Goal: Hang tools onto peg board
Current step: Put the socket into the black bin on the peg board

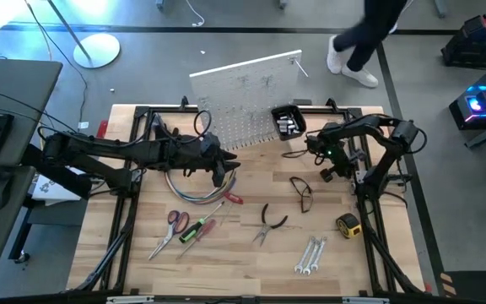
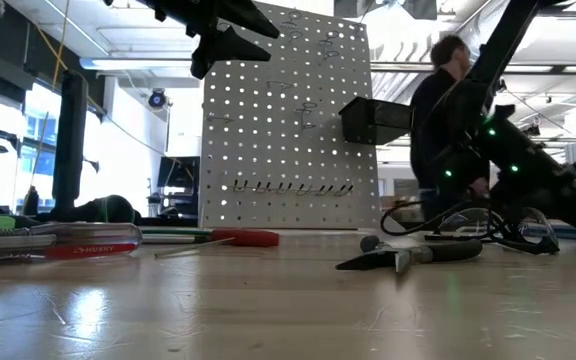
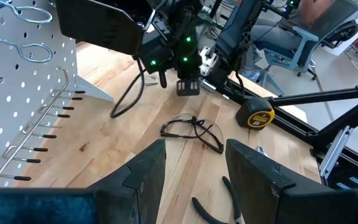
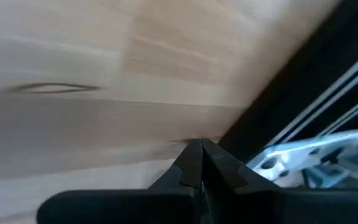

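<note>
The white peg board [image 1: 247, 93] stands upright at the table's far middle, with the black bin [image 1: 289, 121] fixed at its right. My left gripper [image 1: 222, 167] is open and empty, high above the table in front of the board; it also shows in the low view [image 2: 223, 45]. My right gripper [image 1: 326, 173] is shut and empty, low over the wood by the right frame rail [image 4: 202, 163]. The red scissors [image 1: 175, 221], green screwdriver [image 1: 194, 228], red screwdriver [image 1: 230, 198], pliers [image 1: 270, 224], wrenches [image 1: 310, 253] and yellow tape measure [image 1: 349, 225] lie flat on the table.
A curved bundle of coloured cables [image 1: 188, 181] lies under my left arm. Safety glasses [image 3: 194, 132] lie between the two grippers. The black metal frame [image 1: 369, 211] borders the table. A person [image 1: 361, 42] walks beyond the far edge.
</note>
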Robot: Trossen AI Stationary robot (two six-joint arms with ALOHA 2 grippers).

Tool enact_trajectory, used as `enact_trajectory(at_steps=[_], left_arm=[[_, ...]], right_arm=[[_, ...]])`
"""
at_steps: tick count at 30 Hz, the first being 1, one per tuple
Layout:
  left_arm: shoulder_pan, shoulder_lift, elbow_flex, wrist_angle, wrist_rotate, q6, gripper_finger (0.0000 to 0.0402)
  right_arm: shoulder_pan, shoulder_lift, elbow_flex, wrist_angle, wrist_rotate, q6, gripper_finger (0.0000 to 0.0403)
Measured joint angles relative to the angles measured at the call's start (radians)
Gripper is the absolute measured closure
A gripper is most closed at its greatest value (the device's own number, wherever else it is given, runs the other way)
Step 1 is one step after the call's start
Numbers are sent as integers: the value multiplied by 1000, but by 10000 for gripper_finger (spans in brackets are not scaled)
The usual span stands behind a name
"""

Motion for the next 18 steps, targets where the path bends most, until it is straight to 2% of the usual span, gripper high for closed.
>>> enact_trajectory(at_steps=[5,10,18], left_arm=[[0,0,0,0,0,0,238],[0,0,0,0,0,2,238],[0,0,0,-6,0,28,238]], right_arm=[[3,-5,-85,26,-23,64,403],[18,-46,-82,30,-56,73,403],[81,-115,-78,57,-227,154,403]])
